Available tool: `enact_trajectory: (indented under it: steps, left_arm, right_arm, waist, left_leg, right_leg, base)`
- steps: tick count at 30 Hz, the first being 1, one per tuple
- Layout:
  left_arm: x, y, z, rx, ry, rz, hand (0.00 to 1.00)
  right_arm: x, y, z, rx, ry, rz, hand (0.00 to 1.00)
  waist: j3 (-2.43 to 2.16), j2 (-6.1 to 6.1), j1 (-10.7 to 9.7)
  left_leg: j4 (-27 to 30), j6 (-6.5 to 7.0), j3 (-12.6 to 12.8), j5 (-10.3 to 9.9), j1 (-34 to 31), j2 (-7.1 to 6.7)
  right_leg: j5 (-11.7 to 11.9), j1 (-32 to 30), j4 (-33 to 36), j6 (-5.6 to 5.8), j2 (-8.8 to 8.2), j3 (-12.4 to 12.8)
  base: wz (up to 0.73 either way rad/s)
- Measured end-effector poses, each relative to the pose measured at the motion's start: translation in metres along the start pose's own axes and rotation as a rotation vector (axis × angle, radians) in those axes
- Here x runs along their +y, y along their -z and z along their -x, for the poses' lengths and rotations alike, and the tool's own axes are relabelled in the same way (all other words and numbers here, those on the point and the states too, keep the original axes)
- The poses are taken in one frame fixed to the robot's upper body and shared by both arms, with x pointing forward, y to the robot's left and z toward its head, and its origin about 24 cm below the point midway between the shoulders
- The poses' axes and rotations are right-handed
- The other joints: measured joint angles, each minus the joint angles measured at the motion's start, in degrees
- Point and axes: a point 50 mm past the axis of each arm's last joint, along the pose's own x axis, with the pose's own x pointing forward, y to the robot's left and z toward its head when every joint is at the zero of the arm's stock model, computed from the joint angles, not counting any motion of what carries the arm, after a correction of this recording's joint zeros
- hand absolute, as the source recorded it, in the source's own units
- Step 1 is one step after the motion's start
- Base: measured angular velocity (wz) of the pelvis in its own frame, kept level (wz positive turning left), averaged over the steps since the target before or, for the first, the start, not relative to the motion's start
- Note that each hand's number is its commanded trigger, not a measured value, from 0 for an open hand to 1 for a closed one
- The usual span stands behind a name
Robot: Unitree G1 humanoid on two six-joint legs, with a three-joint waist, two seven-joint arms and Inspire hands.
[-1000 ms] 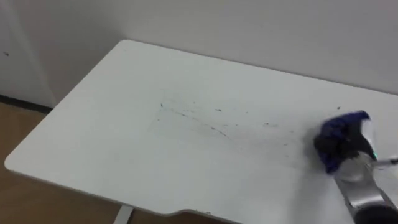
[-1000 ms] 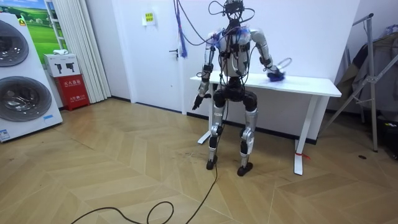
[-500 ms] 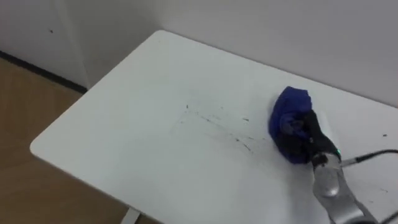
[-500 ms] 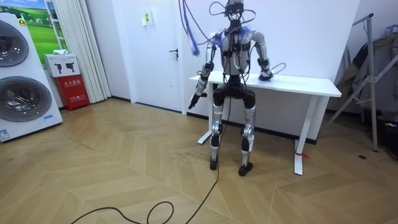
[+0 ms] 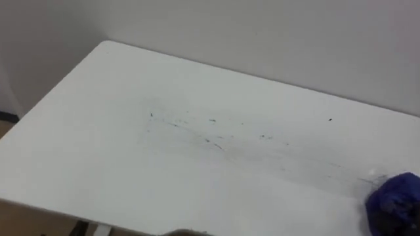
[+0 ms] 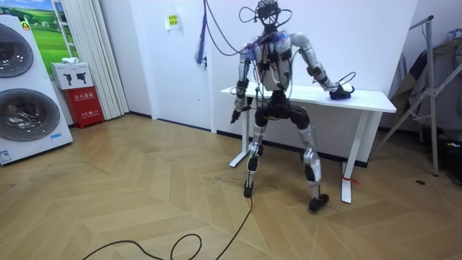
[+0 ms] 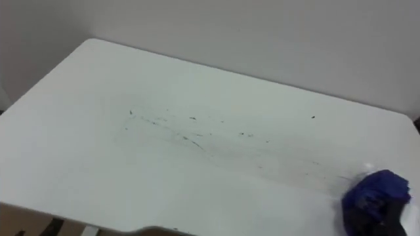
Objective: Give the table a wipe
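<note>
- The white bench (image 5: 98,131) stood against a pale wall, its top running from the far left corner down to the lower right of the eye views.
- The blue cloth (image 7: 375,193) lay bunched on the bench top near its right end, close to the front edge.
- Thin dark marks (image 5: 210,139) were scattered in a loose line across the middle of the bench, some reaching right up to the cloth. One small speck sat farther back toward the wall.
- In the room view the right hand (image 6: 338,92) was stretched out to the room view's right and rested on the bench top where the cloth lay. It gripped the cloth.
- The left hand (image 6: 234,115) hung beside the hip, off the bench and holding nothing. It was open.
- The robot stood at the front of the bench with its legs set wide apart, the right leg planted far out toward the room view's right and the body leaning that way.
- A washing machine (image 6: 22,87) and a red box (image 6: 85,97) stood at the room view's left, on the wooden floor (image 6: 108,202).
</note>
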Motion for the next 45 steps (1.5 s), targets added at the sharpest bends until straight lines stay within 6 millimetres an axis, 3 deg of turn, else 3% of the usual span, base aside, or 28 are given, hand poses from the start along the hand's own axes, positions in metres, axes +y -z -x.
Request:
enact_trajectory:
  steps: [1,2,3,4,5,6,7,8,9,10,12,13,15,16,20,24,29,32,33,34,36,37,39,40,41,42,44,45]
  left_arm:
    - [-0.001,-0.009,-0.004,-0.023,0.019,-0.008,0.0]
    - [-0.002,-0.012,-0.005,-0.027,0.027,-0.01,0.0]
    - [0.0,-0.016,-0.007,-0.037,0.037,-0.012,0.0]
    - [-0.006,-0.031,-0.007,-0.08,0.052,0.003,0.0]
    - [-0.008,-0.035,-0.005,-0.102,0.061,0.001,0.0]
    - [-0.015,-0.035,0.0,-0.129,0.083,0.007,0.0]
    - [-0.02,-0.025,0.007,-0.121,0.105,0.007,0.0]
    - [-0.022,-0.019,0.01,-0.104,0.112,0.012,0.0]
    - [-0.025,-0.009,0.014,-0.073,0.121,0.014,0.0]
    - [-0.027,-0.001,0.017,-0.048,0.133,0.009,0.0]
    - [-0.029,0.012,0.022,-0.016,0.141,0.006,0.0]
    - [-0.029,0.022,0.026,0.014,0.14,0.008,0.0]
    - [-0.027,0.038,0.031,0.059,0.129,-0.001,0.0]
    - [-0.025,0.048,0.035,0.093,0.12,-0.002,0.0]
    - [-0.017,0.061,0.037,0.145,0.079,0.022,0.0]
    - [-0.011,0.054,0.031,0.125,0.049,0.021,0.0]
    - [-0.01,0.025,0.019,0.047,0.008,0.029,0.0]
    - [-0.02,-0.001,0.014,-0.029,0.027,0.028,0.0]
    - [-0.023,-0.01,0.013,-0.056,0.038,0.022,0.0]
    - [-0.024,-0.013,0.012,-0.062,0.046,0.012,0.0]
    - [-0.028,-0.012,0.01,-0.042,0.066,-0.004,0.0]
    - [-0.03,-0.012,0.011,-0.039,0.079,-0.027,0.0]
    - [-0.036,-0.009,0.014,-0.031,0.099,-0.052,0.0]
    - [-0.037,-0.003,0.015,-0.009,0.102,-0.057,0.0]
    - [-0.037,0.003,0.017,0.012,0.104,-0.06,0.0]
    - [-0.039,0.017,0.022,0.065,0.113,-0.063,0.0]
    - [-0.042,0.034,0.03,0.122,0.135,-0.07,0.0]
    - [-0.043,0.04,0.035,0.135,0.144,-0.073,0.0]
  right_arm:
    - [0.013,-0.04,-0.008,-0.097,-0.059,0.048,1.0]
    - [0.02,-0.064,-0.01,-0.168,-0.094,0.085,1.0]
    - [0.027,-0.117,-0.013,-0.333,-0.139,0.156,1.0]
    - [0.027,-0.157,-0.012,-0.474,-0.154,0.217,1.0]
    - [0.028,-0.171,-0.01,-0.528,-0.162,0.235,1.0]
    - [0.027,-0.188,-0.004,-0.606,-0.162,0.268,1.0]
    - [0.026,-0.194,0.0,-0.658,-0.163,0.293,1.0]
    - [0.025,-0.192,0.001,-0.667,-0.163,0.296,1.0]
    - [0.022,-0.178,0.0,-0.656,-0.164,0.309,1.0]
    - [0.018,-0.158,-0.003,-0.628,-0.17,0.302,1.0]
    - [0.013,-0.127,-0.004,-0.585,-0.17,0.3,1.0]
    - [0.01,-0.105,-0.002,-0.551,-0.162,0.281,1.0]
    - [0.002,-0.076,0.001,-0.492,-0.148,0.228,1.0]
    - [-0.006,-0.058,0.002,-0.454,-0.123,0.209,1.0]
    - [-0.028,-0.022,0.004,-0.341,-0.029,0.139,1.0]
    - [-0.034,0.002,0.01,-0.268,0.004,0.127,1.0]
    - [-0.023,-0.016,0.004,-0.267,-0.022,0.116,1.0]
    - [-0.009,-0.047,-0.003,-0.288,-0.068,0.151,1.0]
    - [0.002,-0.073,-0.003,-0.358,-0.105,0.204,1.0]
    - [0.014,-0.109,0.002,-0.469,-0.143,0.25,1.0]
    - [0.037,-0.157,0.016,-0.643,-0.215,0.329,1.0]
    - [0.052,-0.178,0.028,-0.726,-0.272,0.367,1.0]
    - [0.064,-0.2,0.041,-0.805,-0.321,0.392,1.0]
    - [0.069,-0.207,0.046,-0.841,-0.333,0.41,1.0]
    - [0.07,-0.208,0.047,-0.849,-0.338,0.414,1.0]
    - [0.073,-0.206,0.049,-0.851,-0.345,0.419,1.0]
    - [0.075,-0.192,0.048,-0.821,-0.36,0.429,1.0]
    - [0.076,-0.175,0.047,-0.795,-0.37,0.406,1.0]
  waist:
    - [0.27,-0.32,1.93]
    - [0.46,-0.54,2.64]
    - [1.36,-1.15,4.26]
    - [2.91,1.31,4.79]
    - [3.09,1.44,4.94]
    - [2.95,1.67,5.31]
    - [2.95,1.63,5.18]
    - [2.94,1.56,4.74]
    - [2.86,1.36,3.98]
    - [2.77,1.44,2.72]
    - [2.4,2.15,1.28]
    - [1.71,2.12,1.05]
    - [0.66,2.65,0.2]
    - [0.02,2.28,-0.22]
    - [-0.41,2.08,-1.98]
    - [-0.39,0.11,-4.51]
    - [0.17,-0.1,-3.61]
    - [0.42,0.41,-1.07]
    - [0.61,0.6,0.68]
    - [1.32,0.76,1.74]
    - [1.88,0.87,2.5]
    - [1.92,0.9,3.79]
    - [2.03,0.99,6.33]
    - [1.91,0.76,7.62]
    - [2.06,0.99,8.01]
    - [1.89,0.74,8.15]
    - [1.94,0.86,7.84]
    - [2.03,1.02,6.68]
  left_leg:
    - [-0.11,-2.04,-0.02,1.09,-0.64,1.76]
    - [-0.32,-2.62,-0.01,1.43,-1.06,2.6]
    - [-0.53,-4.54,0.16,2.71,-2.15,3.68]
    - [-0.69,-3.08,-2.17,3.69,-3.61,6.38]
    - [-1.51,-1.29,-3.85,4.54,-4.69,6.63]
    - [-2.41,-0.16,-5.5,5.8,-6.55,5.3]
    - [-1.73,-0.22,-5.84,5.88,-8.08,2.42]
    - [-1.2,-0.26,-5.94,5.91,-8.64,0.86]
    - [-0.82,-0.28,-5.52,5.95,-8.9,-2.42]
    - [-0.79,-0.24,-5.18,5.93,-8.21,-5.3]
    - [-2.8,0.11,-4.64,5.91,-5.36,-8.19]
    - [-5.2,0.66,-4.1,6.21,-2.74,-9.3]
    - [-8.49,1.12,-3.33,6.49,0.5,-9.87]
    - [-10.44,1.14,-3.14,6.5,2.06,-10.38]
    - [-14.4,1.24,-1.7,6.55,5.46,-11.92]
    - [-15.38,2.29,-2.02,6.38,6.15,-13.02]
    - [-15.9,2.35,-2.08,6.35,7.73,-12.73]
    - [-16.58,2.32,-1.99,6.34,8.1,-12.33]
    - [-17.37,2.3,-2.46,6.33,7.87,-12.14]
    - [-17.57,2.28,-3.63,6.34,7.2,-12.05]
    - [-17.46,2.19,-4.38,6.4,6.13,-11.75]
    - [-17.42,2.12,-5.01,6.42,5.77,-11.69]
    - [-17.45,2.08,-5.84,6.44,5.27,-11.71]
    - [-17.27,2.1,-6.77,6.58,5.24,-11.81]
    - [-17.32,2.11,-7.34,6.59,5.19,-11.83]
    - [-17.27,2.13,-8.3,6.6,5.16,-11.91]
    - [-17.22,2.15,-8.83,6.61,5.24,-11.91]
    - [-17.22,2.15,-9.1,6.61,5.33,-11.96]
  right_leg:
    - [0.12,-1.52,1.17,-0.16,1.16,0.03]
    - [0.04,-2.42,2.23,-0.16,2.14,0.01]
    - [-2.11,-4.35,5.38,1.35,3.33,-0.86]
    - [-5.16,-6.65,9.71,-0.21,5.12,-3.9]
    - [-7.09,-7.93,11.03,-1.02,5.83,-4.29]
    - [-9.62,-10.17,12.57,-1.75,6.54,-5.25]
    - [-10.27,-10.99,12.42,-2.87,6.73,-6.54]
    - [-10.05,-10.83,11.98,-3.09,6.77,-7.38]
    - [-9.97,-9.93,10.69,-4.34,7.25,-7.67]
    - [-10.06,-8.08,8.79,-4.5,7.75,-7.82]
    - [-9.97,-4.14,4.91,-4.33,9.32,-7.71]
    - [-9.73,-2.08,3.03,-4.16,9.78,-7.62]
    - [-9.37,0.38,0.89,-3.68,10.14,-7.69]
    - [-9.19,0.78,0.37,-3.31,10.09,-6.8]
    - [-8.06,2.7,-2.02,-1.81,9.82,-4.35]
    - [-7.17,4.42,-3.69,-0.96,9.46,-4.3]
    - [-6.7,5.2,-3.99,-1.31,10.02,-3.16]
    - [-6.05,3.76,-3.59,-1.89,10.7,-0.84]
    - [-5.34,2.24,-3.22,-2.5,11.2,0.37]
    - [-4.46,0.87,-3.41,-3.09,12.0,1.52]
    - [-3.95,-0.03,-3.62,-3.51,12.5,1.59]
    - [-3.94,-0.1,-3.75,-3.54,12.73,1.6]
    - [-3.94,-0.03,-4.53,-3.52,12.93,1.28]
    - [-3.93,0.28,-4.76,-3.42,12.89,0.37]
    - [-3.94,0.58,-5.06,-3.4,12.88,-0.21]
    - [-3.98,1.0,-5.4,-3.3,12.84,-1.13]
    - [-4.0,1.88,-5.51,-3.27,12.78,-1.87]
    - [-4.01,2.86,-6.05,-3.26,12.76,-2.86]
  base:
    - [-0.62]
    - [-0.78]
    - [-0.48]
    - [-0.22]
    - [0.21]
    - [0.41]
    - [0.45]
    - [0.65]
    - [0.94]
    - [1.02]
    - [0.8]
    - [0.45]
    - [0.03]
    - [-0.18]
    - [-0.13]
    - [0.11]
    - [-0.12]
    - [-0.46]
    - [-0.75]
    - [-0.66]
    - [-0.16]
    - [0.13]
    - [0.23]
    - [0.34]
    - [0.48]
    - [0.46]
    - [0.41]
    - [0.45]
